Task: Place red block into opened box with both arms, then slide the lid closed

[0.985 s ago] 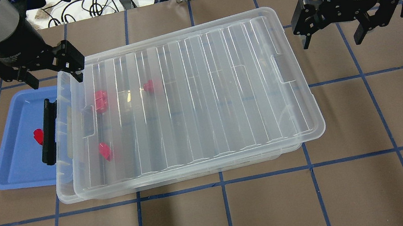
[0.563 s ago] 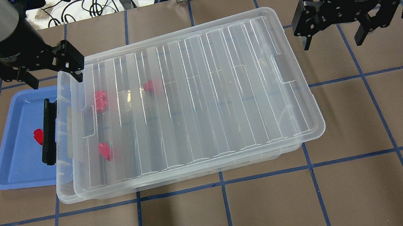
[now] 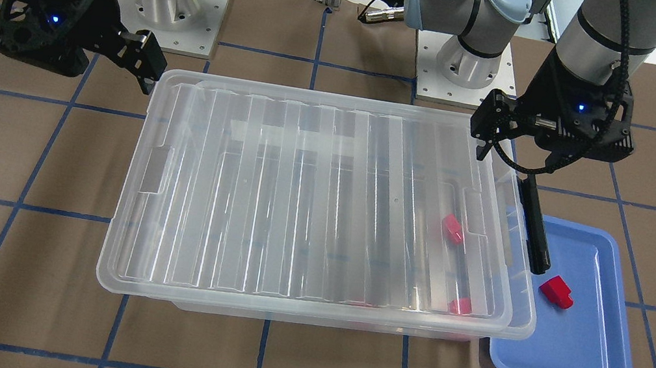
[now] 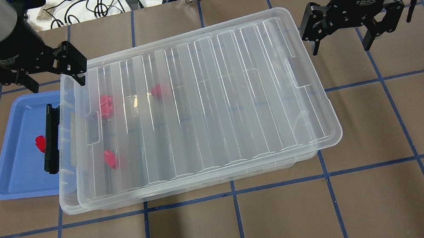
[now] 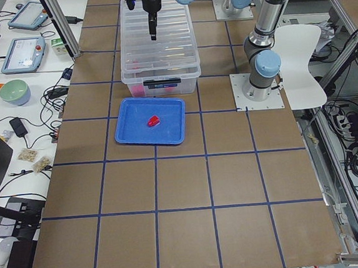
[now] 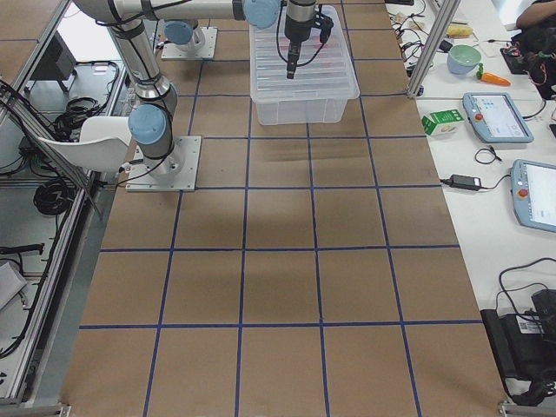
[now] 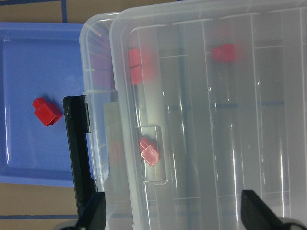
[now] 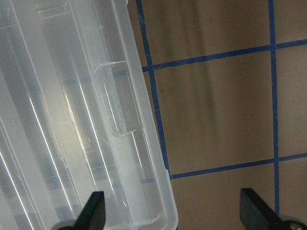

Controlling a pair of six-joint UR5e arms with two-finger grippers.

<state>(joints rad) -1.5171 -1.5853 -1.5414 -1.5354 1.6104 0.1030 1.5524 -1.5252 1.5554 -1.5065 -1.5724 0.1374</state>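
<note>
— Brown gridded table (image 4: 230, 228), seen from overhead: how does the lid sit?
— The lid (image 4: 209, 102) lies on the box (image 4: 66, 195) with its long axis across the table. It is offset toward the robot's right, so a strip at the box's left end is uncovered.
— The grippers?
— The left gripper (image 4: 56, 78) hangs by the box's far left corner. The right gripper (image 4: 340, 43) is just beside the lid's far right corner. Both are spread and hold nothing. Closing needs a push toward the robot's left, so I judge the right arm better placed.
— The red block?
— One red block (image 4: 40, 143) lies in the blue tray (image 4: 18, 181), beside the black latch (image 4: 49, 139). Three other blocks (image 4: 106, 104) show through the lid near the left end.
— Front-facing view?
— Mirrored, it agrees: the lid overhangs the box on the right arm's side, and the open strip borders the tray.
— Side views?
— Too small to judge the jaws.
— Left wrist?
— Its fingers (image 7: 93, 213) stand wide apart over the open strip and the lid's edge.
— Right wrist?
— Its fingers are spread too, one over the lid's corner, with the handle notch (image 8: 120, 98) farther along that end.
— What differs from a second ago?
— The right gripper has drawn closer to the lid's corner. The lid, the blocks and the left gripper look unchanged.
</note>
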